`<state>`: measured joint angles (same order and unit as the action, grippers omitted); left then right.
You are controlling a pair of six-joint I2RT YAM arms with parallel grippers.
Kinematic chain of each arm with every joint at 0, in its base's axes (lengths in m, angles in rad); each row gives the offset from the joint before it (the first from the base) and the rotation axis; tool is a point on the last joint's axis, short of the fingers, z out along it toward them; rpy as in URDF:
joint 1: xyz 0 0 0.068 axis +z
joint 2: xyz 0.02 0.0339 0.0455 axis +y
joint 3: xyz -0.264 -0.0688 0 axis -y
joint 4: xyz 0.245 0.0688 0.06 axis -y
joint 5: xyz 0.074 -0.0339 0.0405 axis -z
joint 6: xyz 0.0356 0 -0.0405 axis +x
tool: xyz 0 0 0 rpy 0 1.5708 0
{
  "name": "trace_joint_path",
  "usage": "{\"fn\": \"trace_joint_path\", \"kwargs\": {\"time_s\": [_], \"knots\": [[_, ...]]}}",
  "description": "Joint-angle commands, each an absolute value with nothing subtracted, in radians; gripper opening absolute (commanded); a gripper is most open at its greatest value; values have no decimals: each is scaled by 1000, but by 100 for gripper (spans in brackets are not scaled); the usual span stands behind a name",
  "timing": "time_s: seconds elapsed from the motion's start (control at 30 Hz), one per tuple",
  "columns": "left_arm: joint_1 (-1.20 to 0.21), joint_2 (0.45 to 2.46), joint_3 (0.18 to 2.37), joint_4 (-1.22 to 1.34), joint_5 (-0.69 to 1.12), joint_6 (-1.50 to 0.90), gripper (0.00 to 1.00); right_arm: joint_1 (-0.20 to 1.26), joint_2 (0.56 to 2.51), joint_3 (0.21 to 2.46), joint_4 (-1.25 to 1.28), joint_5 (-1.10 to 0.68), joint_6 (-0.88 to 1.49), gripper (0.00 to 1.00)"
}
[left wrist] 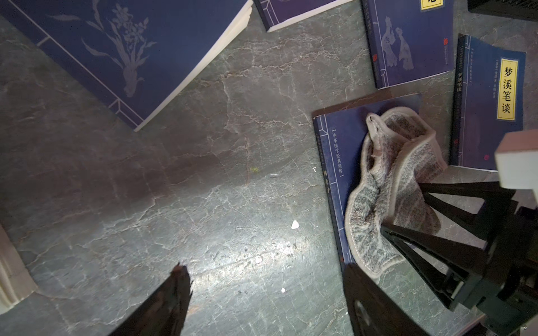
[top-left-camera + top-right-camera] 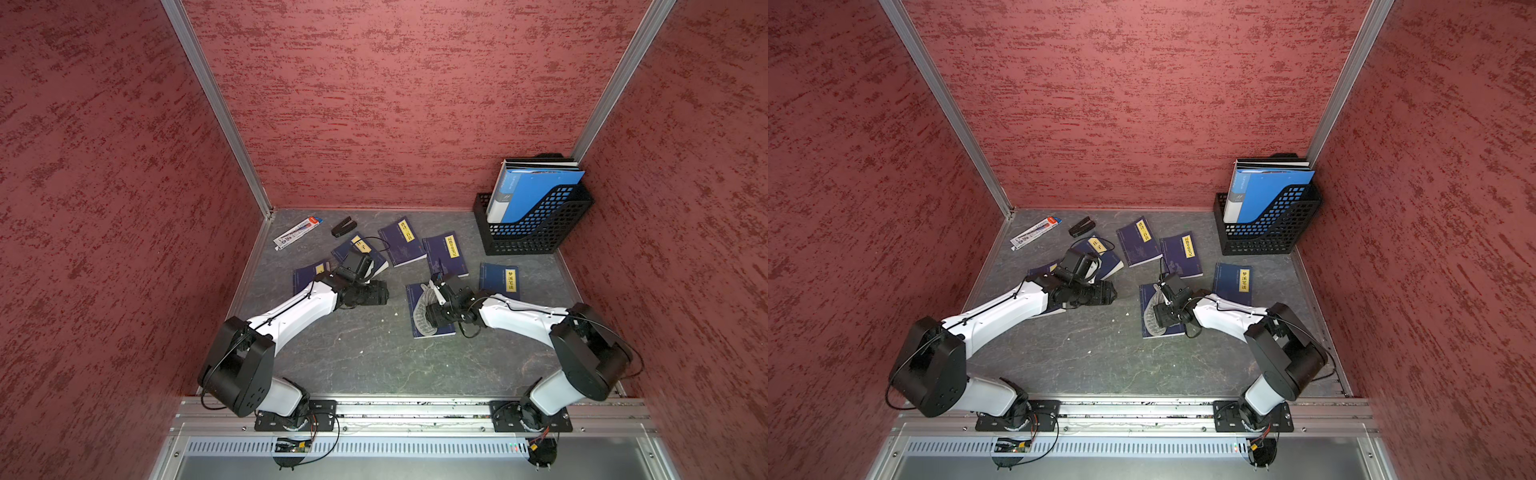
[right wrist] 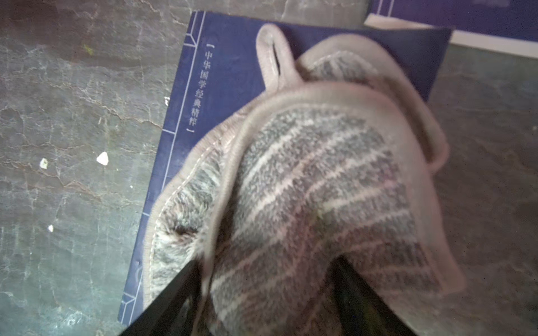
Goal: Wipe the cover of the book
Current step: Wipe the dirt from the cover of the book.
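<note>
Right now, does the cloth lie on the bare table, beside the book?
No, the cloth rests on the blue cover of the book, between the right gripper's open fingers.

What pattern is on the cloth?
The cloth is grey with thin pale stripes and beige trim, clearest in the right wrist view.

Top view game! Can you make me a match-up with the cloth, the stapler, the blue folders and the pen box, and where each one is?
Things:
1 cloth
2 stapler
3 blue folders
4 pen box

Places:
A standing in the black mesh rack
B closest to the back left corner of the table
C on a dark blue book, between the right gripper's open fingers
D between the pen box and the other books

Pairs: 1-C, 2-D, 3-A, 4-B
</note>
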<state>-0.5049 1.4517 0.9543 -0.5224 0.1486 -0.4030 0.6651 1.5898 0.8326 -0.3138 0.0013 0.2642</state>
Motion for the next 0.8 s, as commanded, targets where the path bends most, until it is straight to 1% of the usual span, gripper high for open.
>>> {"fn": "trace_joint_path", "kwargs": {"time_s": [0.0,0.07,0.13,0.43,0.63,0.77], "knots": [[-501,1422,946,-520,145,-387,83,667,1611,828,-262,8,253,70],[-502,1422,945,-518,146,-385,83,667,1630,831,-269,16,258,66],[-502,1422,947,-516,148,-386,83,667,1652,835,-280,30,266,60],[-500,1412,939,-511,143,-384,83,667,1691,832,-291,43,321,24],[-493,1390,920,-510,143,-383,83,656,1717,879,-247,54,339,15],[-483,1362,907,-518,133,-385,84,625,1765,939,-207,44,343,3]]}}
